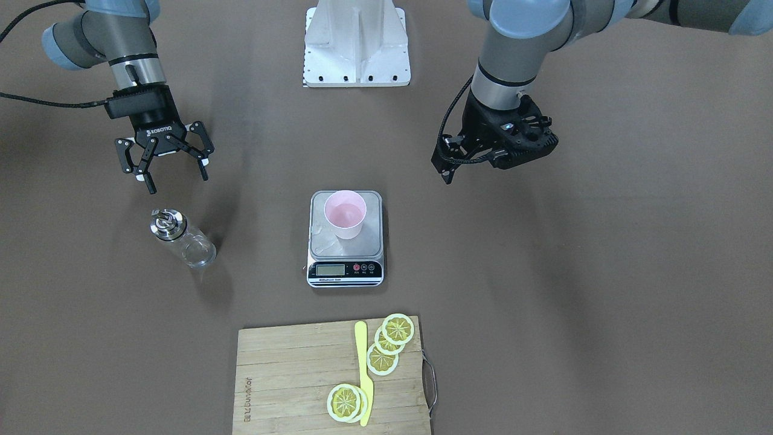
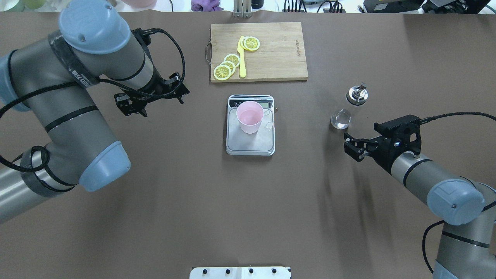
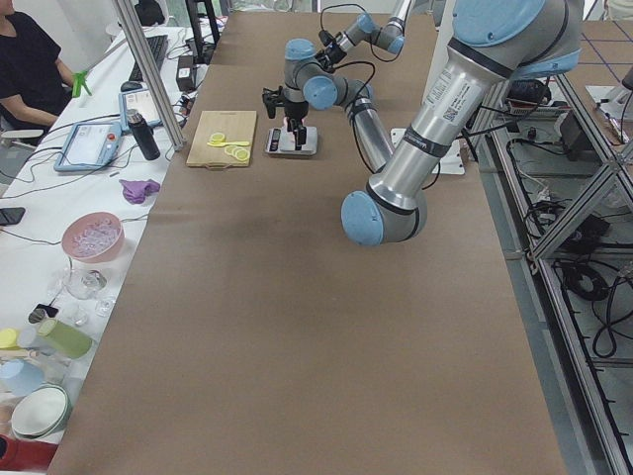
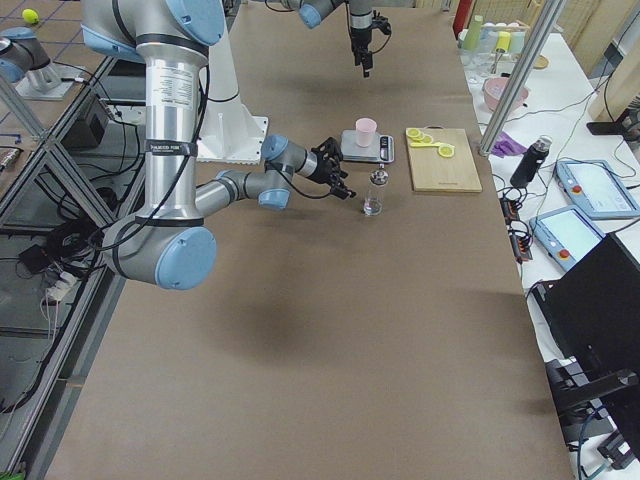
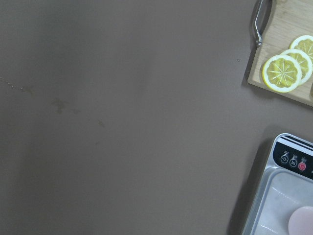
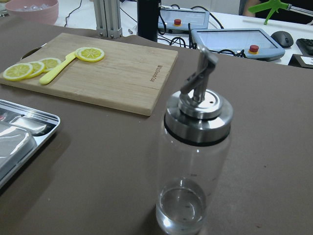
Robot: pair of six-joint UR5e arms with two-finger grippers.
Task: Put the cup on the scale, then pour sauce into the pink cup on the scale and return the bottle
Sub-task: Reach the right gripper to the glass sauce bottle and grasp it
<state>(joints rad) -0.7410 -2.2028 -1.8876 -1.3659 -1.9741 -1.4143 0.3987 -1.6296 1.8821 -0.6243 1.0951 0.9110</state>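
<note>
The right gripper (image 1: 178, 181), marked ROBOTIQ on its black body, hangs in the upper left of the front view with its fingers spread wide and nothing between them. Just below it, the bottle (image 1: 181, 238) stands upright on the table (image 1: 543, 302). In the centre, the cup (image 1: 344, 214) stands on the scale (image 1: 346, 270), whose display is not readable. The left gripper (image 1: 495, 151) hovers in the upper right; its fingers are apart. The cutting board (image 1: 290, 374) carries a burnt mark, too small to read.
</note>
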